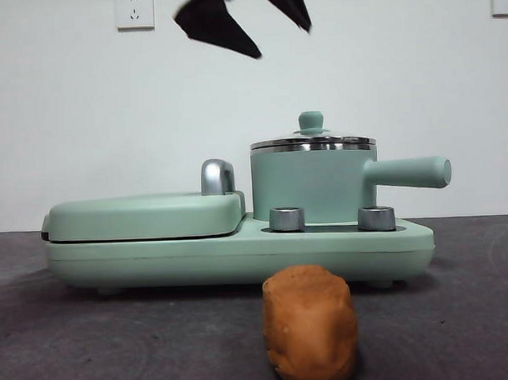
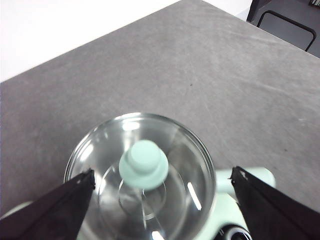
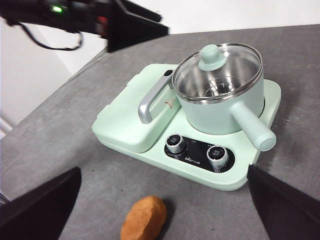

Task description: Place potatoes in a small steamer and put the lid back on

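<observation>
The mint-green steamer (image 1: pixel 312 186) stands on the right half of the cooker base, its side handle (image 1: pixel 408 173) pointing right. The lid (image 1: pixel 312 143) with its green knob (image 1: pixel 311 121) sits on it. My left gripper (image 1: pixel 282 40) hangs open above the lid; in the left wrist view (image 2: pixel 162 171) its jaws stand wide on either side of the knob (image 2: pixel 144 164), not touching it. The orange-brown potato (image 1: pixel 309 326) lies on the table in front of the cooker. My right gripper (image 3: pixel 162 170) is open and empty, high above the potato (image 3: pixel 145 217) and the steamer (image 3: pixel 220 100).
The cooker base (image 1: pixel 239 253) carries a flat mint-green griddle cover (image 1: pixel 146 215) with a chrome handle (image 1: pixel 218 176) on its left half, and two steel dials (image 1: pixel 287 219) in front of the steamer. The grey table (image 1: pixel 92 329) extends around it. A white wall is behind.
</observation>
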Robot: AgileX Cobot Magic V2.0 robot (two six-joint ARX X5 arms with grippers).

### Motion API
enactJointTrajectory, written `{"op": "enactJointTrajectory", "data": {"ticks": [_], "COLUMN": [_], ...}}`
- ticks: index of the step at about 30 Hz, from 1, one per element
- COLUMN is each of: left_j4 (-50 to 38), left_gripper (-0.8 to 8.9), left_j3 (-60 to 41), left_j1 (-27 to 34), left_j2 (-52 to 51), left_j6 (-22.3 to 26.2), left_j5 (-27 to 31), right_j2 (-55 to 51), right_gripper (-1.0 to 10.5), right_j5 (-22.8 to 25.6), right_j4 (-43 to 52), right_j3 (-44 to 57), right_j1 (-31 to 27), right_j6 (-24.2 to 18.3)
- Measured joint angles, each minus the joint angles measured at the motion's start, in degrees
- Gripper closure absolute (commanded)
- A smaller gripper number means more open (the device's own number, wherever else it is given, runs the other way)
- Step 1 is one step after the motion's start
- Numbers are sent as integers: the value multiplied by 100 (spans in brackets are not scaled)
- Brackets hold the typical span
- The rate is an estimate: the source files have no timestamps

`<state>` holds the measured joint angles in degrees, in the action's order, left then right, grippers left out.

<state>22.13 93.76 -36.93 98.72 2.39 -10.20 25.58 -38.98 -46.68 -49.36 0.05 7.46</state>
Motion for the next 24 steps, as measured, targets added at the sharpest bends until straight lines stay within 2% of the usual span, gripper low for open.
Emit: {"op": "enactJointTrajectory", "data": {"ticks": [9,24], "left_j4": [-957,-1274], "left_gripper": [377,377], "left_j3": [0,4], "left_j1": [-101,-101], "left_j2": [752,1403], "left_j6": [105,149], "left_j5": [153,184], "right_j2": [0,0], "right_gripper": [416,416], "right_j5": [0,0], "right_j4": [0,-2], "right_j3": [0,0], "right_j1": [0,0], "right_j6": [2,2]}}
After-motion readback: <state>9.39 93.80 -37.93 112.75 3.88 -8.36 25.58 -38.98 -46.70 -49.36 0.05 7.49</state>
